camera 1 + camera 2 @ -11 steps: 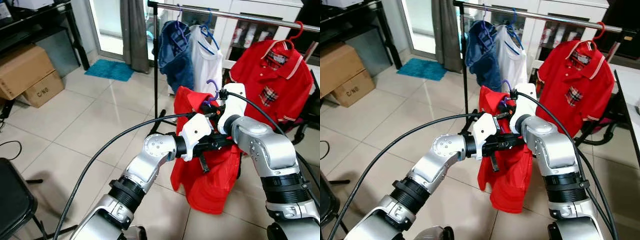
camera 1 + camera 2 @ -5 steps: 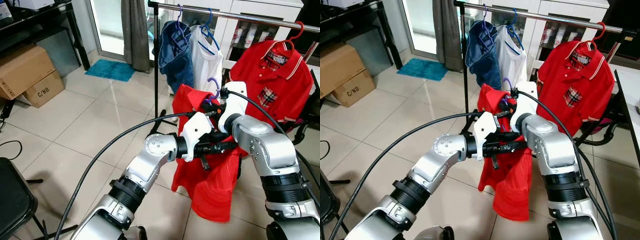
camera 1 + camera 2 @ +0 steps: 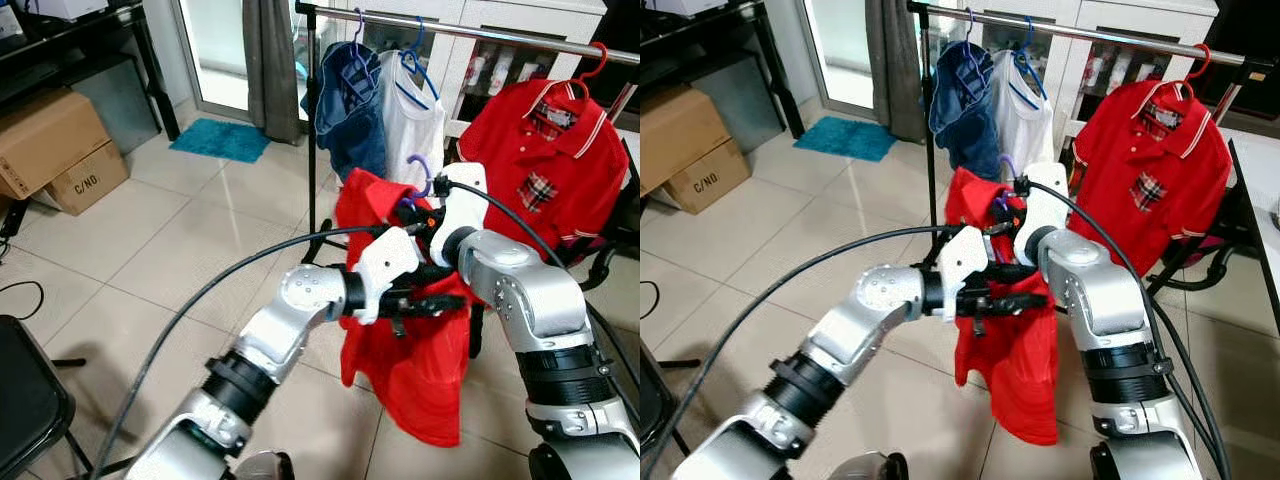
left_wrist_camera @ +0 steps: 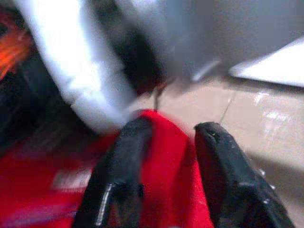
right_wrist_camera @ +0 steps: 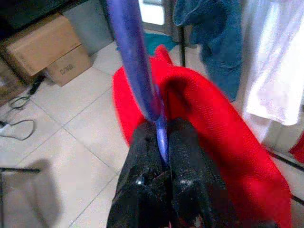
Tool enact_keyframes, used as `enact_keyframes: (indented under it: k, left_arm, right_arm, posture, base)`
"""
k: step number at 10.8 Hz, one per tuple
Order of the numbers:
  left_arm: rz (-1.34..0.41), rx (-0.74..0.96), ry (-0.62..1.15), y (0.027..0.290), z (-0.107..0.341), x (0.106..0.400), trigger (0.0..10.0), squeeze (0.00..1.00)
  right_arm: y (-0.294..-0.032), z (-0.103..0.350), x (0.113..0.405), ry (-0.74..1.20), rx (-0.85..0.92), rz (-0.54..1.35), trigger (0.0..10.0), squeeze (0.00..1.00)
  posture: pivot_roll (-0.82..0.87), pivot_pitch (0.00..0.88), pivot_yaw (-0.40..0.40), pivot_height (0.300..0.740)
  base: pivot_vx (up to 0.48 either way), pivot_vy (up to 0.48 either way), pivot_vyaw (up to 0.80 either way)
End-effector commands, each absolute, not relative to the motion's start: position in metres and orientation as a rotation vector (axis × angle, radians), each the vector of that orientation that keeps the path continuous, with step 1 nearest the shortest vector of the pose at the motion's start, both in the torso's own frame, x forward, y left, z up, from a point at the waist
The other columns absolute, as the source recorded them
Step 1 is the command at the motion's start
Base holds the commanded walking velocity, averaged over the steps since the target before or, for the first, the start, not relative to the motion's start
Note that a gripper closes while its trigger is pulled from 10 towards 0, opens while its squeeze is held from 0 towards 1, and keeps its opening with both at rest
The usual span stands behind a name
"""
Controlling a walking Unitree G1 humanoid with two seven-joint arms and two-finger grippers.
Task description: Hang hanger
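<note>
A purple plastic hanger [image 5: 137,71] sits between black fingers [image 5: 142,156]. The soft cloth shirt [image 3: 400,360] under them is plain bright red.

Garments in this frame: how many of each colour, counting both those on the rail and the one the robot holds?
Red: 2, the polo shirt on the rail and the held shirt
Blue: 1
White: 1
Total: 4

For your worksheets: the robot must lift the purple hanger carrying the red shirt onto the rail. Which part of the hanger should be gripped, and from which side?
Grip the purple hanger on its neck just below the hook, coming from the side, nearly level, as the right gripper does. The neck is clear of the red shirt, and gripping there probably leaves the hook free for the rail.
</note>
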State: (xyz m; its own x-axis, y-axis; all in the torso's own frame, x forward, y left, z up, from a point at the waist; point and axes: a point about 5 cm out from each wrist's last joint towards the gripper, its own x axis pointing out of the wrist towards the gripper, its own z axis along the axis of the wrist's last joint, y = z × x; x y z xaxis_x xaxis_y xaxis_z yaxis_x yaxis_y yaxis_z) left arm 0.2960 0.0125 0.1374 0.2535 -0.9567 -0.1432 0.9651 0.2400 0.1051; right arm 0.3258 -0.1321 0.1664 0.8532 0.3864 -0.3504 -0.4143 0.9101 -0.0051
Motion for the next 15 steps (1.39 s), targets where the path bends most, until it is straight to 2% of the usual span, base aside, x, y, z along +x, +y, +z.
enact_keyframes:
  k: [1,3,6,8,11,12,15]
  left_arm:
    - [-1.165,0.231,0.061,0.049,0.14,0.313,10.0,1.0]
    - [-1.168,0.336,0.054,0.051,0.137,0.312,10.0,1.0]
    - [-1.194,0.136,-0.002,0.052,0.15,0.303,10.0,1.0]
    - [-1.244,0.128,0.003,0.062,0.148,0.291,10.0,1.0]
    - [-0.9,0.197,-0.011,0.139,0.157,0.301,10.0,1.0]
    - [-0.812,0.268,0.002,0.178,0.16,0.303,10.0,1.0]
    - [-0.738,0.375,0.049,0.241,0.177,0.302,10.0,1.0]
  right_arm:
    - [-0.128,0.157,0.319,0.394,-0.068,0.47,10.0,0.0]
    - [-0.127,0.157,0.319,0.393,-0.07,0.475,10.0,0.0]
    - [-0.131,0.158,0.317,0.392,-0.076,0.479,10.0,0.0]
    - [-0.137,0.157,0.316,0.395,-0.086,0.471,10.0,0.0]
    - [-0.157,0.16,0.308,0.357,-0.073,0.477,10.0,0.0]
    - [-0.167,0.167,0.303,0.337,-0.061,0.551,10.0,0.0]
    - [-0.187,0.184,0.295,0.326,-0.147,0.698,10.0,0.0]
  posture:
    - [-0.06,0.0,0.033,0.74]
    - [-0.06,0.0,0.033,0.74]
    - [-0.06,0.0,0.029,0.74]
    - [-0.06,0.0,0.03,0.74]
    - [-0.04,0.0,0.014,0.74]
    - [-0.03,0.0,0.001,0.74]
    - [-0.02,0.0,-0.009,0.74]
  base:
    - [0.0,0.0,0.0]
    - [0.0,0.0,0.0]
    - [0.0,0.0,0.0]
    - [0.0,0.0,0.0]
    - [0.0,0.0,0.0]
    - [0.0,0.0,0.0]
    - [0.0,0.0,0.0]
